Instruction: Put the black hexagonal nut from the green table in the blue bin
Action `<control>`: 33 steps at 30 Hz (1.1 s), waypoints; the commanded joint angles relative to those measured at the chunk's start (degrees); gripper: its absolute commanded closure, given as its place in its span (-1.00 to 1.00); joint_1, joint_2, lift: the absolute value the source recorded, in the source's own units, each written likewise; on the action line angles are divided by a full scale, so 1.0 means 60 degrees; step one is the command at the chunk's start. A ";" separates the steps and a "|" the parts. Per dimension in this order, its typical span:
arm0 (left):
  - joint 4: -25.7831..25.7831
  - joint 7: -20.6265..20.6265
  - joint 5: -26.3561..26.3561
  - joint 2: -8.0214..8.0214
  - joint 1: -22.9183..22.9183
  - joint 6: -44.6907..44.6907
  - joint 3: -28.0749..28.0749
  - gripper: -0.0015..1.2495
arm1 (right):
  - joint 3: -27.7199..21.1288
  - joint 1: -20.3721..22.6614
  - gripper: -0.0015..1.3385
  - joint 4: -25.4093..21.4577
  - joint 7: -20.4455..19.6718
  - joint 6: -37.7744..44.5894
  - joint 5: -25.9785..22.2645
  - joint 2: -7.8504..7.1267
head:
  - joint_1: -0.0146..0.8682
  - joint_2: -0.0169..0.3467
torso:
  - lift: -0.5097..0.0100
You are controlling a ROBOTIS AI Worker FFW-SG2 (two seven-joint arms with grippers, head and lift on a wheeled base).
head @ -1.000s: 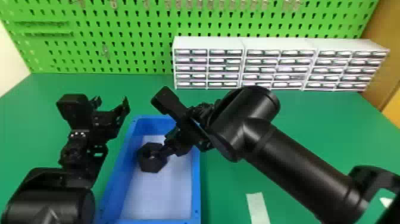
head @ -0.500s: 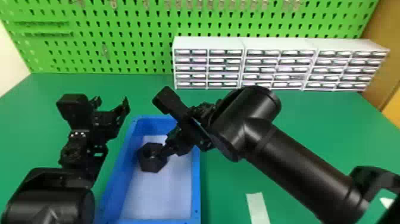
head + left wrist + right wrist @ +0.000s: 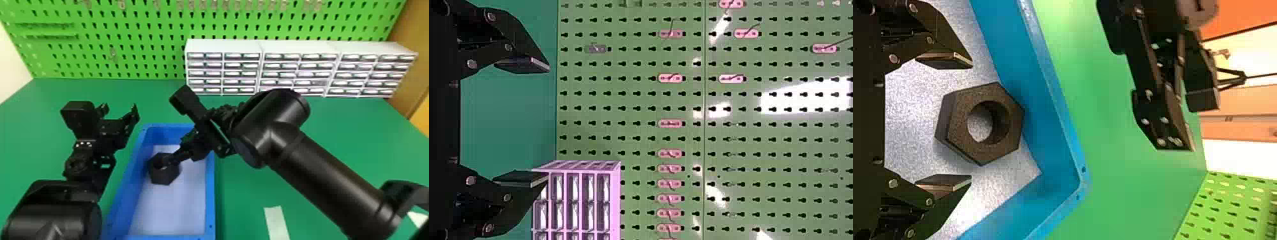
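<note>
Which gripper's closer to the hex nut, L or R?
Right. The right gripper is open over the blue bin, right at the nut; the left gripper is outside the bin, off to its left.

Grn pegboard (image 3: 143, 30) w/ hooks (image 3: 121, 4); wht drawer units (image 3: 223, 45) in front; brown panel (image 3: 415, 35) far R, prob. wood.

Nut (image 3: 959, 120) matt, fairly smooth — blue bin (image 3: 210, 191) smooth plastic — pegboard (image 3: 639, 115) glossy

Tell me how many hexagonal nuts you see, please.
1: the black nut lies inside the blue bin, near the right gripper. Others may be hidden.
</note>
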 commanded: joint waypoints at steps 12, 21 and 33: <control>0.0000 0.0005 0.0000 0.0000 0.0000 0.0009 -0.0002 -0.23 | -0.1832 0.0672 -0.33 -0.1098 0.0000 0.0149 0.0829 -0.0065 | 0.59 -0.62 | 0.59; 0.0000 0.0005 0.0000 0.0000 -0.0015 -0.0005 0.0027 -0.23 | -0.2975 0.1155 -0.33 -0.1581 0.0000 0.0120 0.1225 -0.0006 | 0.59 -0.62 | 0.59; -0.0015 -0.0010 0.0000 0.0000 -0.0015 -0.0005 0.0042 -0.23 | -0.4806 0.1961 -0.33 -0.2079 0.0000 -0.0349 0.1957 0.0214 | 0.59 -0.62 | 0.59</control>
